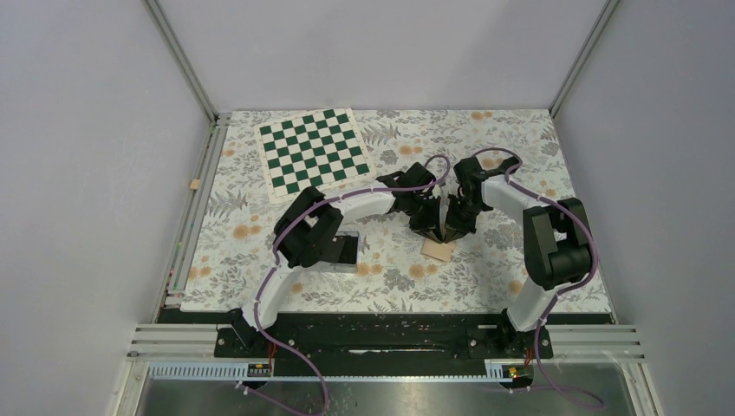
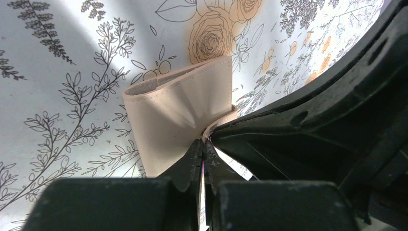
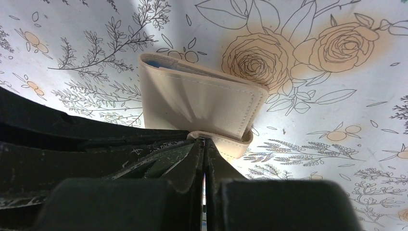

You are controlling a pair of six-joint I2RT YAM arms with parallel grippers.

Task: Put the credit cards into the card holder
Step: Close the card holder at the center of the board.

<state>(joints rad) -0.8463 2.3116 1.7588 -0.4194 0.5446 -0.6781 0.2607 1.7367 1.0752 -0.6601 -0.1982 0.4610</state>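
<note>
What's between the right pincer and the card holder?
Nothing. In the right wrist view the right pincer is shut directly on the lower flap of the card holder; no gap shows.

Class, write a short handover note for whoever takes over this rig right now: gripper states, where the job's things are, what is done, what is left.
Left gripper: shut on an edge of the card holder.
Right gripper: shut on the holder's lower flap.
Holder: folded, on the flowered cloth mid-table.
Credit cards: a blue one's edge shows inside the holder's open top.
Done: holder gripped by both arms.
Left: finish with the holder's flap.
</note>
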